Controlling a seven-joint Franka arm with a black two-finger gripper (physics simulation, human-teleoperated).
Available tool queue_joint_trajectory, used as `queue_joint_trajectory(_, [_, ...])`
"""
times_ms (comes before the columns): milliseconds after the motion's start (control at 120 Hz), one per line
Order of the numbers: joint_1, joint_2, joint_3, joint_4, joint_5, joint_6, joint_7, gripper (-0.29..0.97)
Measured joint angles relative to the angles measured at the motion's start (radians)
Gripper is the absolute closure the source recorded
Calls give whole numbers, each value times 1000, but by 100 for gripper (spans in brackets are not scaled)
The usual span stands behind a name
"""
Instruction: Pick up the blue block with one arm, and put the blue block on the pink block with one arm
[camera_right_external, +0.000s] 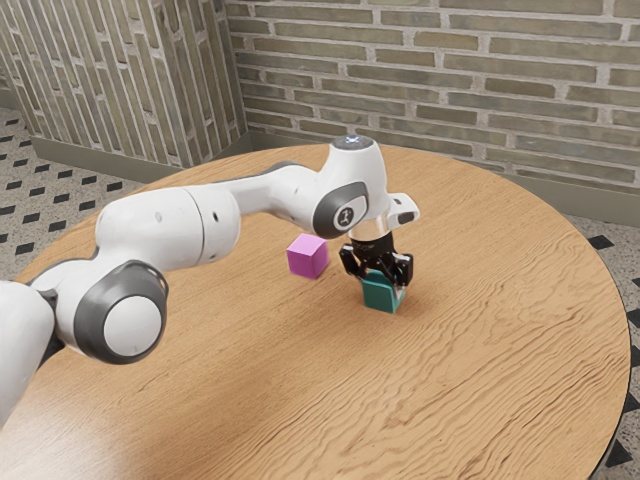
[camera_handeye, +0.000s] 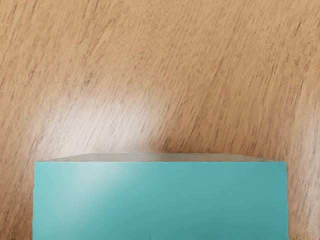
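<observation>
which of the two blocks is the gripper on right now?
The blue block, teal in shade: it sits directly under the gripper. The pink block stands apart from it, toward the exterior view's left, with nothing on it.

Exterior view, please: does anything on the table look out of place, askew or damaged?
Nothing stands out. The blue block, more teal in colour, sits flat on the table under the gripper; the pink block stands square, apart from it.
</observation>
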Motion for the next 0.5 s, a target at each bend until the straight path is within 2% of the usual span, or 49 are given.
queue_joint_trajectory(100, [-2,-36,17,-10,-2,-11,1,29])
queue_joint_trajectory(167, [-2,-101,56,-57,-10,-24,1,30])
queue_joint_trajectory(317, [24,-293,128,-258,-39,-46,4,30])
queue_joint_trajectory(500, [95,-324,138,-293,-48,-50,22,29])
